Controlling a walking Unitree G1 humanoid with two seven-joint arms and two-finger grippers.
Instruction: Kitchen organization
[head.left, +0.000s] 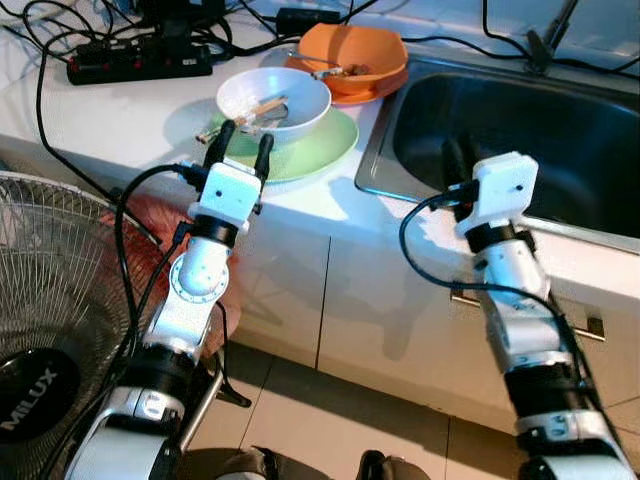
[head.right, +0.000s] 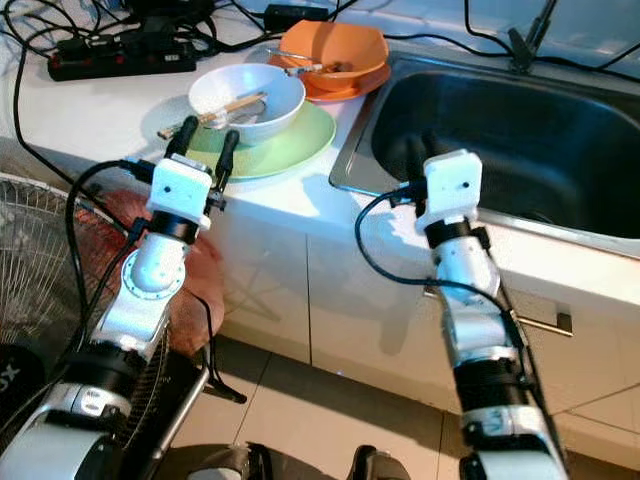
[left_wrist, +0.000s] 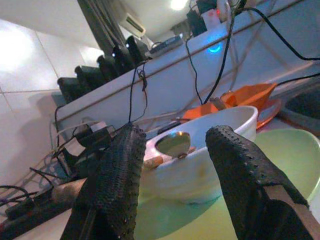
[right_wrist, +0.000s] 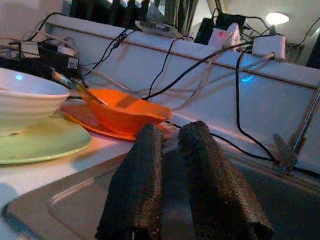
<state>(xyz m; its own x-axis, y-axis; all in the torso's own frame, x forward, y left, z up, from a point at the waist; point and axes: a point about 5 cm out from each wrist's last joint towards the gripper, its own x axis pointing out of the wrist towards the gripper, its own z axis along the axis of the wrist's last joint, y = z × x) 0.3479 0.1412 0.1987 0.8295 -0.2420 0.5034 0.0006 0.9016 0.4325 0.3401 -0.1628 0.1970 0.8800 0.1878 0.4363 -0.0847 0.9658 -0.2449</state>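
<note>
Left gripper (head.left: 240, 140), fingers spread, faces the white bowl (head.left: 274, 103); its wrist view reveals a spoon (left_wrist: 172, 144) inside. Right gripper (right_wrist: 172, 187), fingers nearly closed and empty, hangs over the sink (head.left: 520, 140).

We record a white countertop (head.left: 120, 110) with a steel sink (head.left: 520, 130) set into it. Just beside the sink's near corner lies a green plate (head.left: 310, 150), which bears a white bowl (head.left: 275, 100). Behind that, touching the sink's rim, an orange plate (head.left: 350, 92) carries an orange bowl (head.left: 352, 50). Well apart from the sink lie a black power strip (head.left: 140, 62) and tangled black cables (head.left: 60, 50).
</note>
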